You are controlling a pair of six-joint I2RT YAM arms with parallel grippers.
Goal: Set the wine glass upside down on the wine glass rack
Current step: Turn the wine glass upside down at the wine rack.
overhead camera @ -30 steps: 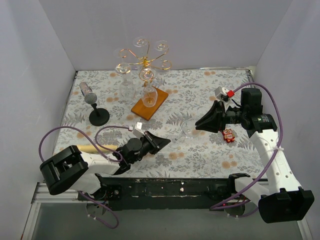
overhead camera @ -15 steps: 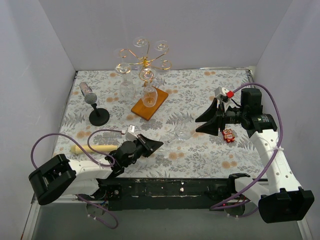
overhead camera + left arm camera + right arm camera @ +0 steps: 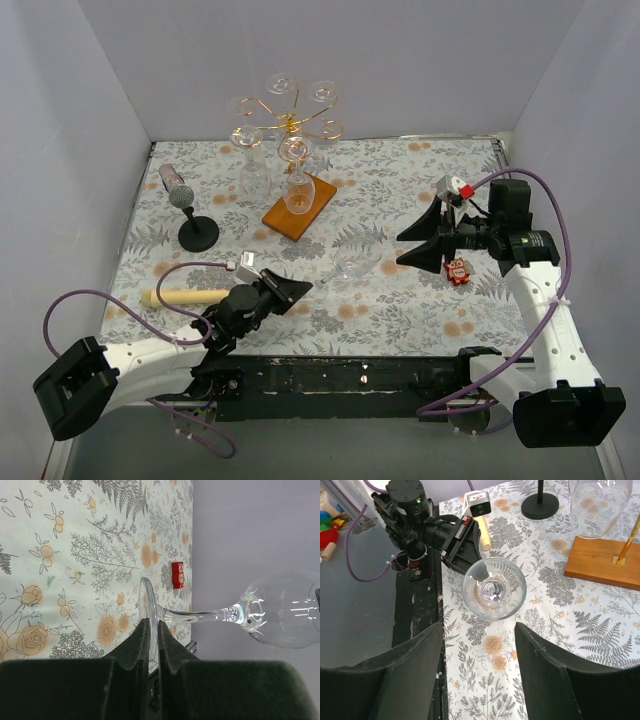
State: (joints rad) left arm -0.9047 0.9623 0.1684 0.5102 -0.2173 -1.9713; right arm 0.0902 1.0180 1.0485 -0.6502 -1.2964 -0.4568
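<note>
The bench (image 3: 440, 180) is covered by a cloth printed with ferns and orange flowers, and pale walls close it in on three sides.

The left arm (image 3: 150, 345) lies low along the near edge. The right arm (image 3: 545, 300) rises at the right side and bends inward.

The rack (image 3: 288, 120) stands at the back of the bench, left of centre, its gold wire spirals rising from a flat wooden base (image 3: 312, 212). Two other glasses (image 3: 252, 172) hang from it upside down.

A microphone (image 3: 180, 192) on a round black stand is left of the rack. A rolling pin (image 3: 185, 297) lies near the left arm.

The wine glass (image 3: 355, 263) is not on the rack. It is on its side in the middle of the bench, between the two arms. Whether it touches the cloth cannot be told. The left tool (image 3: 150, 626) is pinched narrow on the rim of the glass's foot. The stem runs away from it and the bowl points toward the right arm.

The right tool (image 3: 477, 630) stands wide with nothing in it. The bowl's open mouth faces it, just short of its fingers (image 3: 420, 655).

A small red toy (image 3: 458, 270) lies beside the right tool. Its markings are too small to read.
</note>
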